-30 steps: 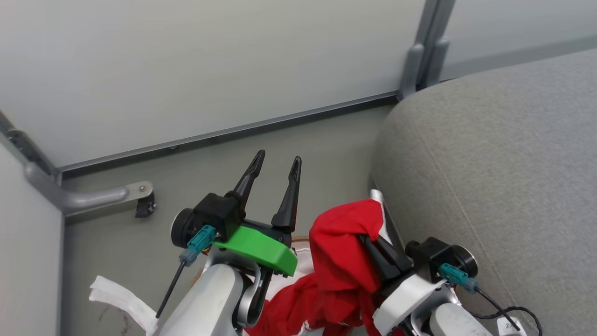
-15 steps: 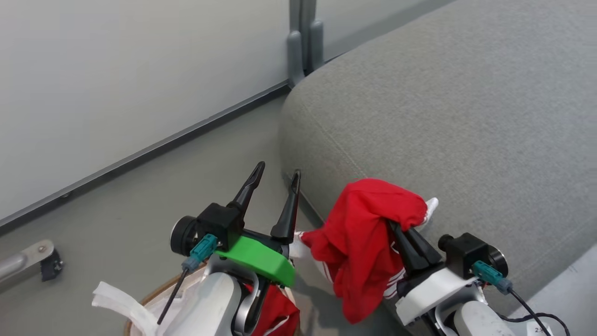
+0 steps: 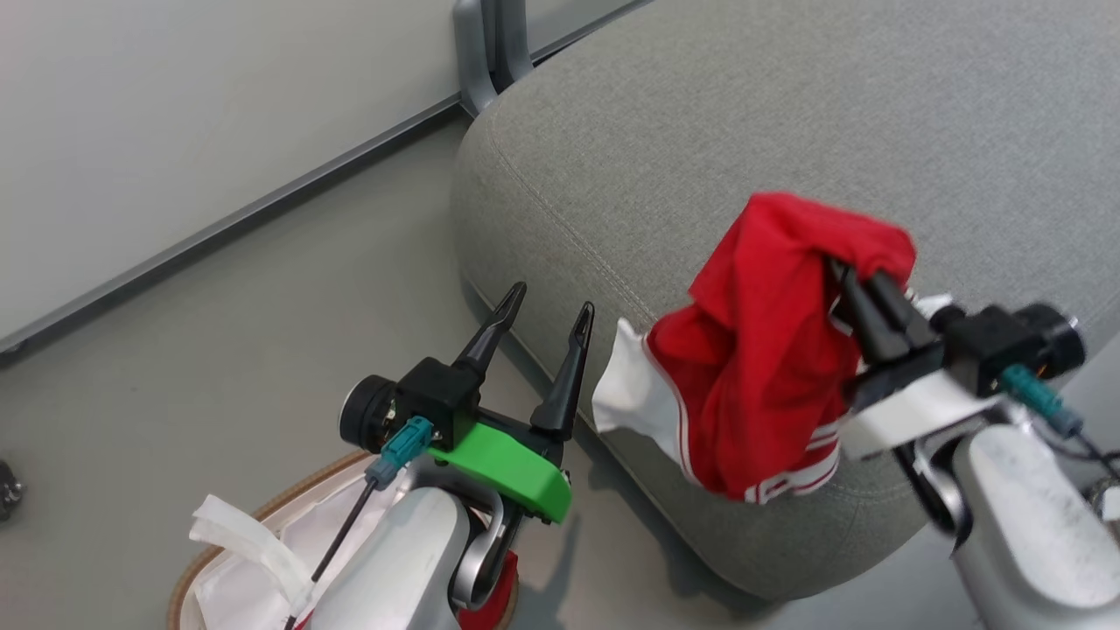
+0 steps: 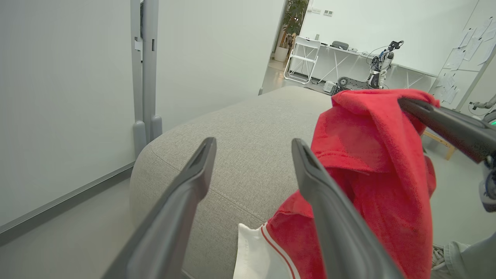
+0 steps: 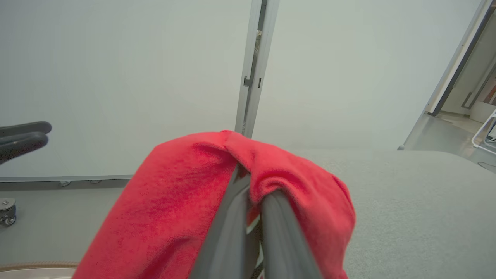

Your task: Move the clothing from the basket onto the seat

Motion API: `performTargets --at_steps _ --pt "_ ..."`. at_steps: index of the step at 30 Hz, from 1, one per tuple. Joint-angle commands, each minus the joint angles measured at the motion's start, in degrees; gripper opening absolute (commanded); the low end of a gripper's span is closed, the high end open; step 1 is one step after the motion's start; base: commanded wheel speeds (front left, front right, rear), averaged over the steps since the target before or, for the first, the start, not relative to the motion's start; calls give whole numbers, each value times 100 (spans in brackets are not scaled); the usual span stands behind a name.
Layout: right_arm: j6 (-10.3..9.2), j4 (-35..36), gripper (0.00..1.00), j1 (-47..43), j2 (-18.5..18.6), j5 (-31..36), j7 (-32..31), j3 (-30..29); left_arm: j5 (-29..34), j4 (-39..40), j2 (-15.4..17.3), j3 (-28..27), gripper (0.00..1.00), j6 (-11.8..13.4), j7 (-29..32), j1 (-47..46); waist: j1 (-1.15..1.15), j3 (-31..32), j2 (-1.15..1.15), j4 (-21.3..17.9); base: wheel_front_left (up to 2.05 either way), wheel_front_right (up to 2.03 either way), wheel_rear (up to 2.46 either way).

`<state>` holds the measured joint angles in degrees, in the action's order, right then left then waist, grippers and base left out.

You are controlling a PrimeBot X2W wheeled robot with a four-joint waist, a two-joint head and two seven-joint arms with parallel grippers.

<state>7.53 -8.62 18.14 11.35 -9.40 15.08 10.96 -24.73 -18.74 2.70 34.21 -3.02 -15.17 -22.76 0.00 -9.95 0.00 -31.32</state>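
- Grey floor point(image 3: 219, 350), head view, lies open between the pale wall panel point(image 3: 131, 105) and the seat point(image 3: 700, 131). A grey post point(image 3: 490, 44) stands at the seat's far corner.
- Seat top lies open beyond the right gripper point(image 3: 853, 276); its rounded near corner faces the robot.
- Right gripper is clamped on a red garment point(image 3: 752, 350). The garment hangs over the seat's front edge, with its white panel and striped hem lowest. Contact with the cushion cannot be judged.
- Left gripper point(image 3: 554, 297) is released, fingers spread, over the floor just beside the seat's corner.
- Basket point(image 3: 262, 503) is cut off by the bottom edge and partly behind the left forearm. It holds its white liner point(image 3: 236, 560) and a second red piece point(image 3: 492, 605), mostly hidden.
- Left wrist view: the spread fingers frame the seat's corner. The garment hangs at right from the right gripper's dark fingers. A white folding chair point(image 4: 304, 58) stands far off; items beyond it are too small to name.
- Right wrist view: both fingers are pressed together, with red cloth draped over their tips, which are hidden. The left gripper's fingertips enter at the left edge. A caster point(image 5: 7, 211) and a sliver of the basket's brown rim sit at lower left.
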Motion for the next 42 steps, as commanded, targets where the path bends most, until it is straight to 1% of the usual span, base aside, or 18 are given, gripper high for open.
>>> performTargets --at_steps 1,4,7,9,10,13,16,17,19,23,27,28,29,30,31,32,37,42 --pt "-8 8 0 376 165 29 13 -25 69 -15 36 -10 100 0 3 -114 0 -272 0 -46 0 0 0" --pt "-8 -101 0 1110 525 26 13 48 224 -57 36 -58 100 -27 3 -168 0 -518 0 -45 0 0 0" --pt "-8 -248 0 1835 808 -16 12 124 323 -50 36 -153 100 -44 3 -236 0 -759 0 -45 0 0 0" --pt "-8 -395 0 2272 991 -34 12 89 382 -41 34 -151 100 -75 3 -284 0 -932 0 41 0 0 0" --pt "-8 -534 0 2663 1139 45 12 44 464 -56 36 -132 100 -114 3 -363 0 -1116 0 161 0 0 0" --pt "-8 -797 0 3144 1292 140 12 -149 565 -85 36 -91 100 -152 3 -505 0 -1378 0 344 0 0 0" --pt "-8 -1086 0 3390 1367 232 7 -342 615 -86 36 -29 100 -182 3 -645 0 -1625 0 528 0 0 0" --pt "-8 -1344 0 3508 1382 281 8 -430 647 -99 35 -2 100 -197 3 -739 0 -1784 0 635 0 0 0" --pt "-8 -1594 0 3524 1310 256 8 -619 679 -122 36 15 100 -205 3 -812 0 -1932 0 726 0 0 0" --pt "-8 -2089 0 3164 1102 371 7 -762 727 -159 34 7 100 -211 3 -943 0 -2150 0 852 0 0 0" --pt "-8 -2583 0 2750 830 436 7 -1108 782 -264 32 -14 100 -222 3 -951 0 -2211 0 879 0 0 0" --pt "-8 -2702 2 2611 757 465 8 -1231 787 -288 32 -17 100 -234 3 -950 0 -2205 0 880 0 0 0" --pt "-8 -2809 26 2460 677 515 8 -1347 784 -311 32 -30 100 -240 3 -936 0 -2181 0 874 0 0 0" --pt "-8 -2863 37 2344 629 579 8 -1400 773 -326 32 -40 100 -246 3 -918 0 -2151 0 865 0 0 0" --pt "-8 -2870 67 2224 575 650 8 -1454 750 -343 32 -60 100 -245 3 -894 0 -2115 0 852 0 0 0" --pt "-8 -2898 100 2115 536 672 8 -1531 739 -364 31 -78 100 -240 3 -870 0 -2071 0 836 0 0 0" --pt "-8 -2878 100 1420 265 727 8 -1903 692 -494 32 -226 100 -224 3 -683 0 -1722 0 732 0 0 0" --pt "-8 -2708 100 792 177 755 8 -2174 617 -486 34 -369 100 -185 3 -466 0 -1311 0 745 0 0 0"
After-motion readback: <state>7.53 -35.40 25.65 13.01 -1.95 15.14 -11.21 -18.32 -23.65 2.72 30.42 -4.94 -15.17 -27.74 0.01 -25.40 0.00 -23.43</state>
